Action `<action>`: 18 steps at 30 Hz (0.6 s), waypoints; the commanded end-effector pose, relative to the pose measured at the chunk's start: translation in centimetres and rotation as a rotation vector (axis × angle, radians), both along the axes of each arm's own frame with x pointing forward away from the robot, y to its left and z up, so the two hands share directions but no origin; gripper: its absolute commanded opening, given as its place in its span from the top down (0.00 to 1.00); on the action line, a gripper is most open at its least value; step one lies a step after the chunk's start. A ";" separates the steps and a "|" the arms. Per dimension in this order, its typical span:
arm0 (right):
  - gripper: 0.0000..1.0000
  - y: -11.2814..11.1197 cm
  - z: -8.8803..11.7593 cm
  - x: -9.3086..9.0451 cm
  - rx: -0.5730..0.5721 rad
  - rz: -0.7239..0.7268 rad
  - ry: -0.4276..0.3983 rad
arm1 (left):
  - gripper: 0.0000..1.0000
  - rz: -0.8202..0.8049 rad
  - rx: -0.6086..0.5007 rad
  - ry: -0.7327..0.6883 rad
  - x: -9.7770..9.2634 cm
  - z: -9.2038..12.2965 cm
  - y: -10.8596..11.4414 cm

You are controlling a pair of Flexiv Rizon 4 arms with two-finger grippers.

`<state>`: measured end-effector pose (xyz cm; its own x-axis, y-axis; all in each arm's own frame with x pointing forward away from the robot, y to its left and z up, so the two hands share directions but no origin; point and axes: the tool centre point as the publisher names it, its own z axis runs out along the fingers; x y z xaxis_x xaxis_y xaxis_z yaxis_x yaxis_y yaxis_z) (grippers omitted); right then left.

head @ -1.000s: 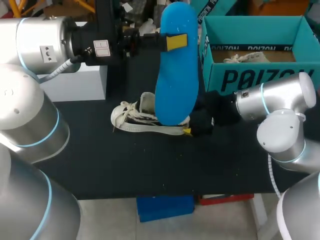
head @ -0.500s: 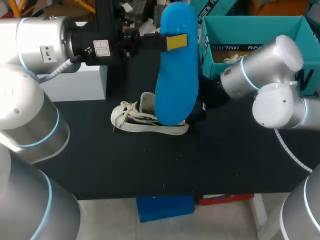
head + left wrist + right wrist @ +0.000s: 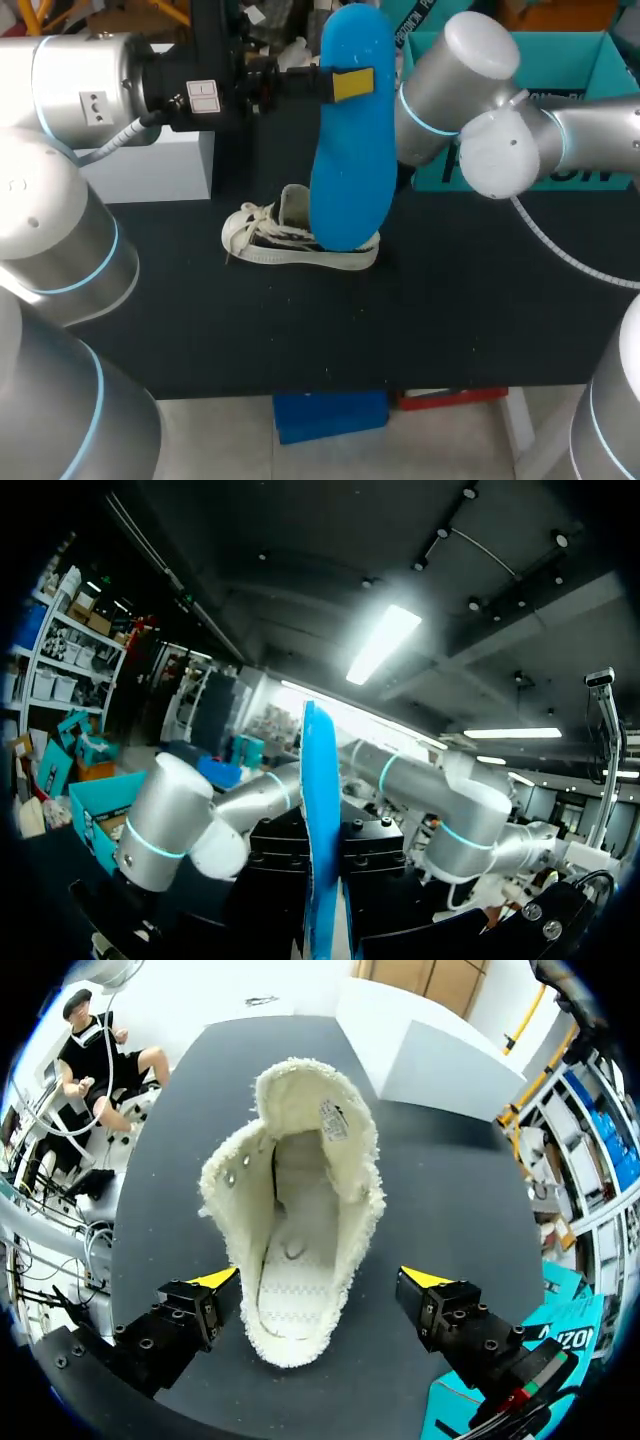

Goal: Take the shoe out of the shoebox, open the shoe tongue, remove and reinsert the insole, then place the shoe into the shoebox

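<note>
a black worktop [image 3: 300, 330] fills the scene, with a white block [image 3: 150, 165] standing toward its far left and a teal shoebox [image 3: 585, 60] at the far right.

the shoe [image 3: 290, 240] is white and sits on the worktop near the middle, well apart from the shoebox, with its laced toe toward the left arm's side and its heel end hidden behind the insole in the head view. in the right wrist view the shoe [image 3: 300, 1250] is seen from above. its mouth gapes wide, the tongue is pulled forward with a small label on its inner face, and a pale stitched base shows inside.

the blue insole [image 3: 352, 150] hangs upright above the shoe, its lower end in front of the shoe's heel. the left end effector [image 3: 350, 84] is clamped on the insole near its upper end, one yellow tip pressed flat against the near face. in the left wrist view the insole [image 3: 320, 830] rises edge-on from between the dark fingers.

the right arm [image 3: 470, 90] comes in over the shoebox's front corner. the right end effector [image 3: 320, 1280] hovers over the heel end of the shoe, spread wide, one yellow tip on each side and holding nothing.
</note>
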<state>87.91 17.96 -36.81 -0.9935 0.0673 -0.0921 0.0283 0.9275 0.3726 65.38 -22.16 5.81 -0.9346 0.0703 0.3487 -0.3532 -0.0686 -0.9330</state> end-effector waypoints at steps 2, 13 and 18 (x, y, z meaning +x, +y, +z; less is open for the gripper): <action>0.00 1.6 -0.1 0.8 -0.607 -0.043 0.056 | 1.00 0.004 0.001 0.001 -0.1 -0.1 -0.1; 0.05 2.9 -1.2 2.0 -0.598 -0.029 0.080 | 1.00 0.004 0.001 0.001 -0.1 -0.1 -0.1; 0.12 3.0 -1.7 2.3 -0.579 -0.047 0.095 | 1.00 0.004 0.001 0.001 -0.1 -0.1 -0.1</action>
<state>89.83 20.38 -38.14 -0.9963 0.0747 -0.0435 0.0741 0.9971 0.0149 65.38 -22.16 5.81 -0.9346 0.0702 0.3487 -0.3532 -0.0685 -0.9330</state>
